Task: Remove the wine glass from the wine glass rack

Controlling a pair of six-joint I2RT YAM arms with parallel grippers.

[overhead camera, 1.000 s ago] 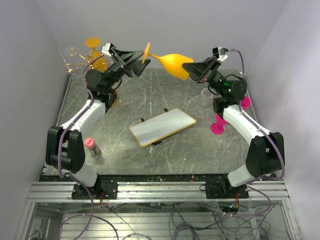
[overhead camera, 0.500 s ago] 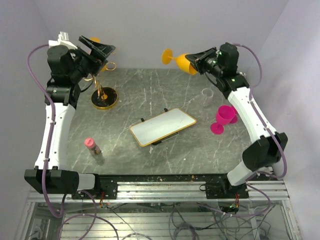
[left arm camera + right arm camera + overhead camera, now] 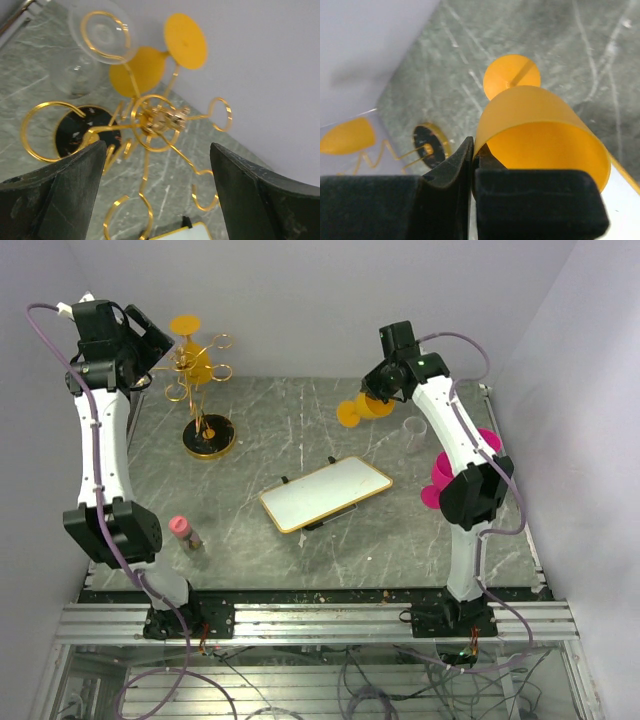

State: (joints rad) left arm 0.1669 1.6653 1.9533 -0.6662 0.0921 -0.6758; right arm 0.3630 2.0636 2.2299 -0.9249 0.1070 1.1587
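The gold wine glass rack [image 3: 200, 370] stands at the back left on its round dark base [image 3: 209, 438]. An orange wine glass [image 3: 198, 362] hangs on it; the left wrist view shows this glass [image 3: 137, 72] and a clear glass [image 3: 102, 32] hanging from the rack's loops [image 3: 155, 122]. My left gripper [image 3: 148, 340] is open and empty, high up beside the rack's top [image 3: 160, 200]. My right gripper [image 3: 378, 390] is shut on the rim of a second orange wine glass [image 3: 355, 410] [image 3: 540, 130], held foot down over the table, away from the rack.
A gold-framed white board [image 3: 325, 493] lies mid-table. A clear glass [image 3: 413, 430] and a pink glass [image 3: 445, 475] stand at the right. A small pink-topped bottle [image 3: 182, 530] stands near the front left. Walls close in at the back and sides.
My right arm has lowered the orange glass from up near the back wall to just over the table, foot down. My left arm has swung left and down to the far left corner.
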